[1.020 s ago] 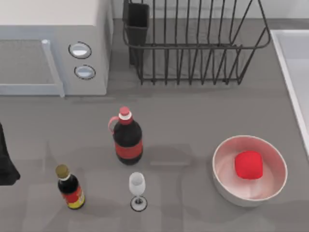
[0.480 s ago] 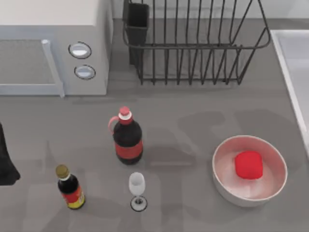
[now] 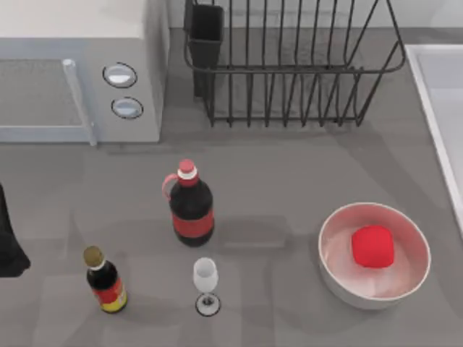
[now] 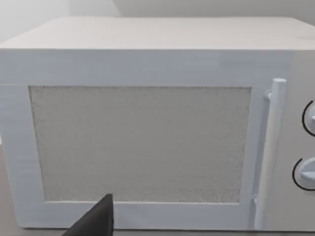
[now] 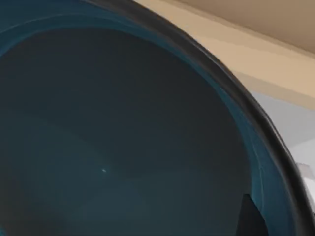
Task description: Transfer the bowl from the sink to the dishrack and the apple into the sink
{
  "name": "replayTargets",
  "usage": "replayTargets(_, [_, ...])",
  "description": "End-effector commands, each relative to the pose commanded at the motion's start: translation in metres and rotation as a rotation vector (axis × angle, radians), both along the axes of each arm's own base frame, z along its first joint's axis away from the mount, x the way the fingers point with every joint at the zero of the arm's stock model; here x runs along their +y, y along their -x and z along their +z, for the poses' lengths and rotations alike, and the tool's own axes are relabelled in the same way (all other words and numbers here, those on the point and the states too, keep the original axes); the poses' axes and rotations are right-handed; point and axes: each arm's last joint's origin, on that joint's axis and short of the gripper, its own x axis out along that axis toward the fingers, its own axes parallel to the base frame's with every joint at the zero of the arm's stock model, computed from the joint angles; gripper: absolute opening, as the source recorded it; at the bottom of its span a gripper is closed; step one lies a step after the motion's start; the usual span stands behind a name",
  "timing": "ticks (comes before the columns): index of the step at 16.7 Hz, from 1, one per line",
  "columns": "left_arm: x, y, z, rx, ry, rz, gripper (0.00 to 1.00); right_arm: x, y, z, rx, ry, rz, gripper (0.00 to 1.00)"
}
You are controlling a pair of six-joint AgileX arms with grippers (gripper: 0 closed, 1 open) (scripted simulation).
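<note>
The teal-blue bowl (image 5: 123, 147) looms close in the right wrist view, its inside and dark rim facing the camera. One dark fingertip (image 5: 251, 219) of my right gripper lies against its inner wall near the rim, gripping it. In the top view the red apple (image 3: 372, 246) rests inside a white bowl (image 3: 333, 271) at the front right. The black wire dishrack (image 3: 289, 69) stands at the back, with a black utensil cup (image 3: 205, 29) at its left corner. The pale sink (image 3: 428, 108) shows its rim at the right edge. My left arm (image 3: 9, 242) stays parked at the left edge.
A white microwave (image 3: 72, 65) stands at the back left, and it faces the left wrist camera (image 4: 147, 123). A red-capped dark bottle (image 3: 191, 206), a small sauce bottle (image 3: 105, 280) and a glass (image 3: 206, 283) stand at the front left.
Soft shadows on the table between the dishrack and the white bowl have shifted. The apple, bottles, glass and left arm have not moved.
</note>
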Motion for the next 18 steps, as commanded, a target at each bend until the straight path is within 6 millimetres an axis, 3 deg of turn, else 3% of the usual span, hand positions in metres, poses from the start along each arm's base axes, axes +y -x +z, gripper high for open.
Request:
replayTargets(3, [0.000,0.000,0.000,0.000,0.000,0.000,1.00,0.065,0.032,0.021,-0.205,-0.189,0.065,0.00])
replayTargets(6, [0.000,0.000,0.000,0.000,0.000,0.000,1.00,0.098,0.061,0.035,-0.311,-0.339,0.104,0.00])
replayTargets(13, [0.000,0.000,0.000,0.000,0.000,0.000,1.00,0.105,0.067,0.036,-0.328,-0.375,0.114,0.00])
replayTargets(18, [0.000,0.000,0.000,0.000,0.000,0.000,1.00,0.117,0.033,-0.009,-0.328,-0.375,0.107,0.00])
